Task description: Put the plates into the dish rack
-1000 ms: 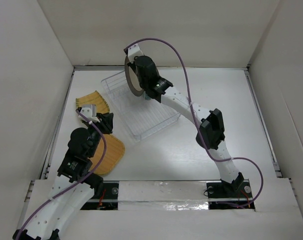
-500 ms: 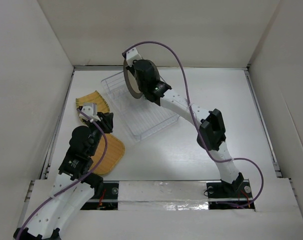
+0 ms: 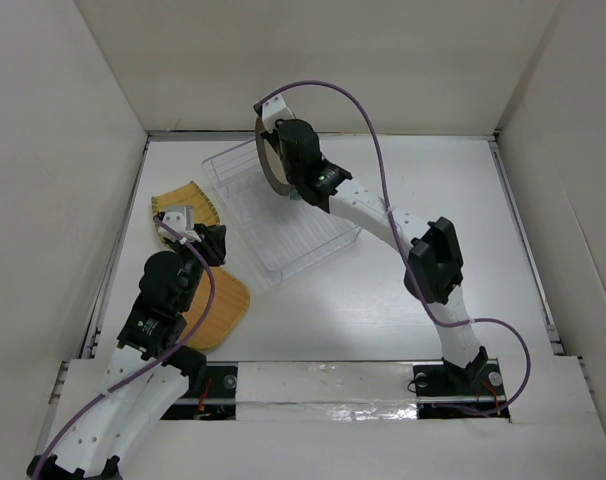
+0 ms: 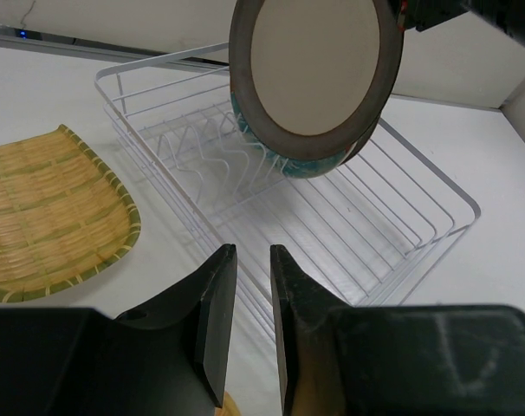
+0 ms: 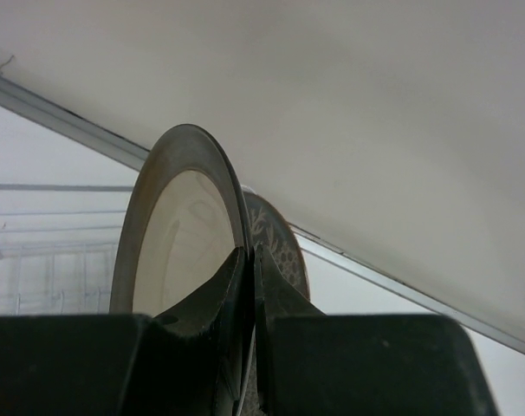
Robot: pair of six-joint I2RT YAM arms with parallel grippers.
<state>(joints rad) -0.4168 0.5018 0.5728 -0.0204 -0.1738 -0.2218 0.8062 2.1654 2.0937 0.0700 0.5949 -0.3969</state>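
My right gripper (image 3: pixel 281 152) is shut on the rim of the dark-rimmed silver plate (image 3: pixel 267 160). It holds the plate upright over the far end of the clear dish rack (image 3: pixel 293 235). In the right wrist view my gripper (image 5: pixel 249 253) pinches the silver plate (image 5: pixel 176 251), and a patterned plate (image 5: pixel 281 247) stands just behind it. The left wrist view shows the silver plate (image 4: pixel 310 74) in front of a teal-edged plate (image 4: pixel 284 163) among the rack's prongs (image 4: pixel 202 143). My left gripper (image 4: pixel 252 251) is empty, its jaws a narrow gap apart, near the rack's near corner. The fan-shaped yellow plate (image 3: pixel 183 203) and the round yellow plate (image 3: pixel 221 310) lie on the table.
White walls close in the table on the left, far and right sides. The left arm (image 3: pixel 163 300) lies over part of the round yellow plate. The fan-shaped plate (image 4: pixel 50 217) lies just left of the rack.
My right gripper still holds the silver plate in about the same place over the rack's far end. The left arm has not moved.
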